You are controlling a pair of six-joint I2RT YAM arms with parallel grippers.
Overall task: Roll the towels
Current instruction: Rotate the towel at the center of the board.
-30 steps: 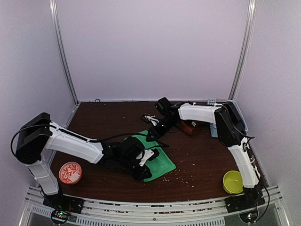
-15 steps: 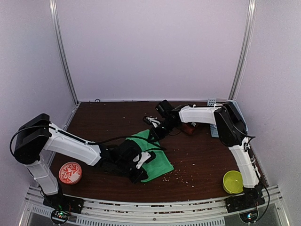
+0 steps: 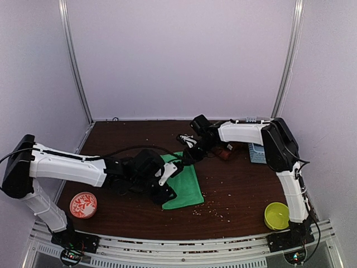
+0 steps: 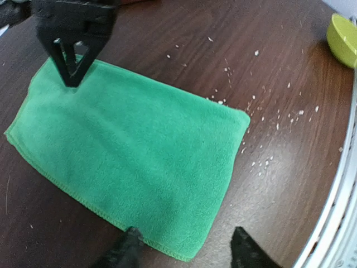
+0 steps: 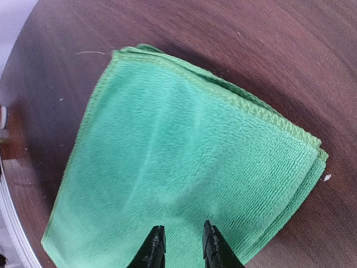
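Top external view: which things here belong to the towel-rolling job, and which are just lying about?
Job:
green towel, lying flat
rust-red towel, partly hidden by the right arm

Lying about:
red patterned dish
yellow-green bowl
pale blue item
white crumbs

In the right wrist view, the bottom edge is cutting off the fingertips of the right end effector [image 5: 181, 245], so nothing is showing whether they are pinching the green towel [image 5: 184, 151]. In the left wrist view, the bottom edge is cropping the left end effector [image 4: 187, 251] to two dark finger stubs. There the right edge is slicing through the yellow-green bowl [image 4: 343, 36], and the top edge is cropping the right end effector. From above, the right arm [image 3: 240, 133] is covering part of the rust-red towel [image 3: 225, 152], and the left end effector is hiding the green towel's left side. The pale specks [image 4: 254, 100] on the desk [image 3: 234, 184] are showing too small to identify.
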